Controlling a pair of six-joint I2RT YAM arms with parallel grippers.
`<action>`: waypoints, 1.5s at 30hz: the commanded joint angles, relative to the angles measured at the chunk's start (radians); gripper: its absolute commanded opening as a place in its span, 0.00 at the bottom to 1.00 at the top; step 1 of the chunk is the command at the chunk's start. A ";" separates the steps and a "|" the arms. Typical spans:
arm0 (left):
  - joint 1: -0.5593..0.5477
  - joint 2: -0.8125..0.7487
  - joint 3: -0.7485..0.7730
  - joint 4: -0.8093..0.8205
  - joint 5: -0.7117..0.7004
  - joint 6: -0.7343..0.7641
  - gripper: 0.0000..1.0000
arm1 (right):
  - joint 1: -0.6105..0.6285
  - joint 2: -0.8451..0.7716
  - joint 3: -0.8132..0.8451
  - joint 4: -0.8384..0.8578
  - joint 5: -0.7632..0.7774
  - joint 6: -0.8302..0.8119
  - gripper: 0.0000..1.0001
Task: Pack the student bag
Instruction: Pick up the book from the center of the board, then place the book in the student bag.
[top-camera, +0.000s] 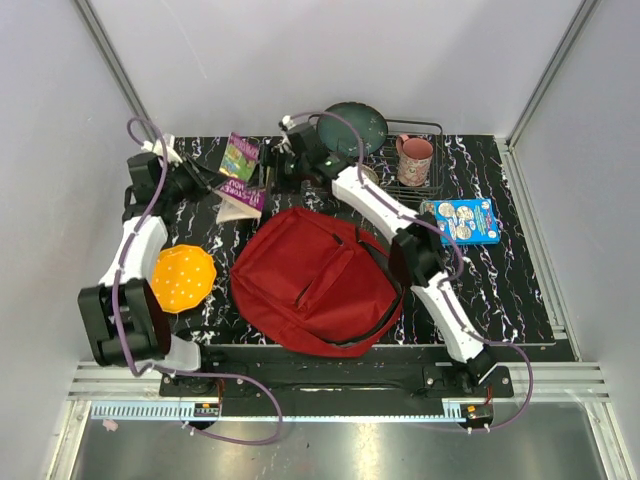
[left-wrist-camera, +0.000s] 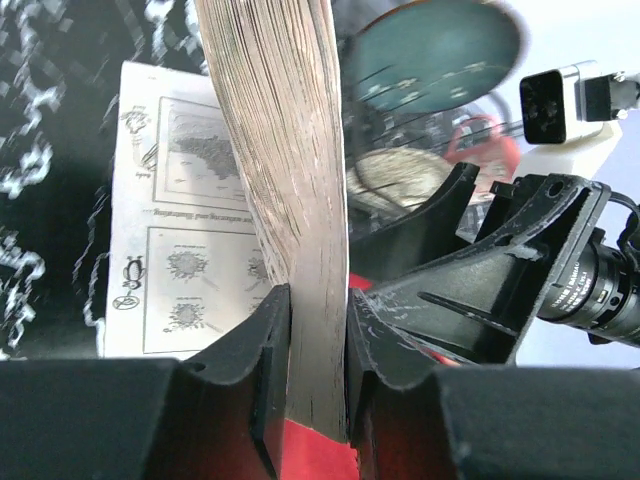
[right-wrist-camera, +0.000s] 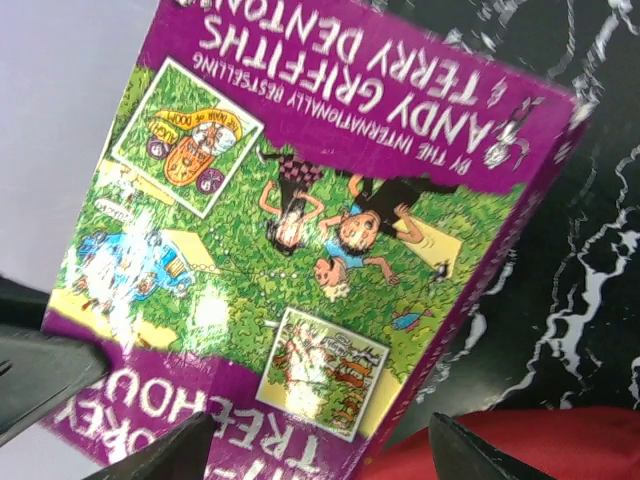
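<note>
Red student bag (top-camera: 315, 280) lies just nearside of left claw (left-wrist-camera: 318, 300) clamping book (left-wrist-camera: 290, 150); right claw (right-wrist-camera: 320, 428) spread wide.

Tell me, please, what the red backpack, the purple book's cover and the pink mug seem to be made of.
Red backpack: matte woven fabric, judging by soft folds. Purple book cover: glossy coated card, since light glares off it. Pink mug: probably glazed ceramic; too small to be sure.
</note>
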 joint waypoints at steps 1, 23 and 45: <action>-0.012 -0.171 0.094 0.119 0.122 -0.065 0.00 | 0.005 -0.252 -0.099 0.048 -0.013 -0.033 0.91; -0.457 -0.672 -0.486 0.101 -0.088 -0.241 0.00 | 0.005 -1.393 -1.605 0.442 0.165 0.249 0.93; -0.618 -0.700 -0.472 -0.307 -0.356 -0.042 0.90 | 0.034 -1.541 -1.905 0.496 0.138 0.432 0.92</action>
